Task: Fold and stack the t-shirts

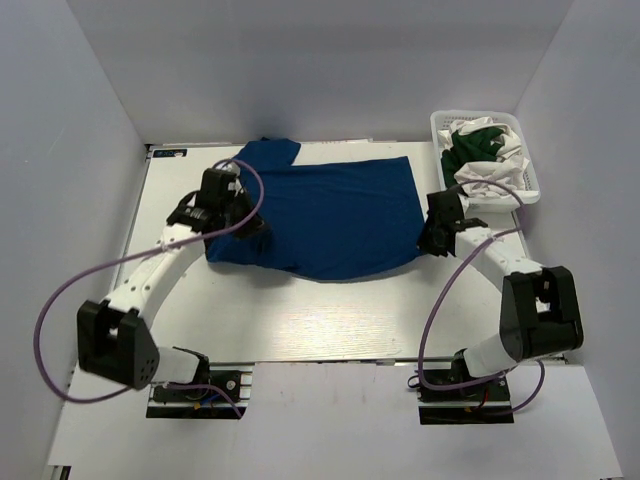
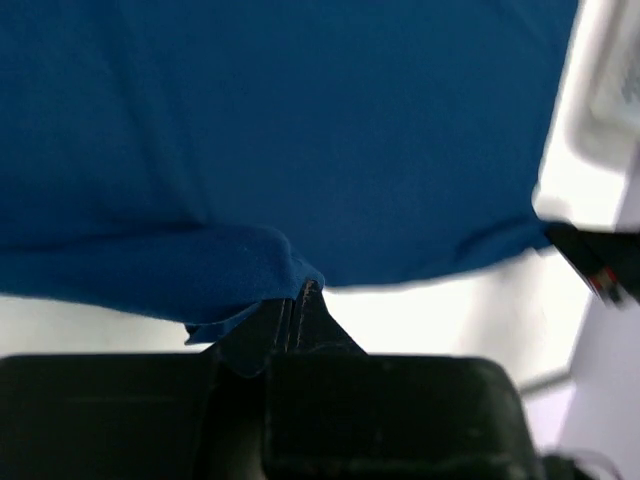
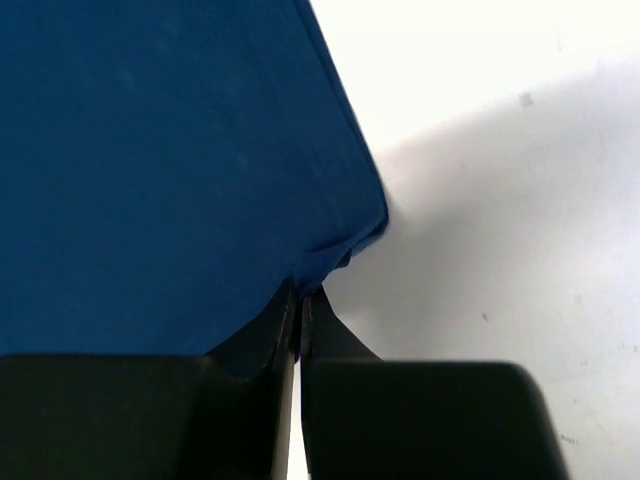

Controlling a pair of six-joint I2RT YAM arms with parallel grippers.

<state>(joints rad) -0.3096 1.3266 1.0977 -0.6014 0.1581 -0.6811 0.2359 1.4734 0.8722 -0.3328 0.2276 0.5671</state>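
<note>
White walls stand around a white table (image 1: 300,320). The blue shirt (image 1: 330,215) lies spread on it between the two grippers. The left gripper (image 2: 298,305) is pinched tight on the shirt's edge. A small lump of blue cloth sits right at its tips, and the rest of the shirt stretches away in front of it. The right gripper (image 3: 300,305) is pinched tight too, on a corner of the same shirt. The cloth lies up and to the left of its tips, with bare table to their right. Past the right gripper, at the far corner, sits a basket (image 1: 530,165) with a green shirt (image 1: 468,148) and white shirts (image 1: 495,180) inside.

I think the step now is the first fold of the blue shirt. To do it well, both grippers should lift just enough for the held edge to clear the table. Then they should move away from the arms together, at the same speed. If one goes faster, the fold will come out crooked. The cloth between them should be pulled gently so it does not sag or bunch. The held edge should land even with the far edge. Each grip has only a little cloth, so a hard tug could make it slip out. Let go only when the cloth lies flat.
</note>
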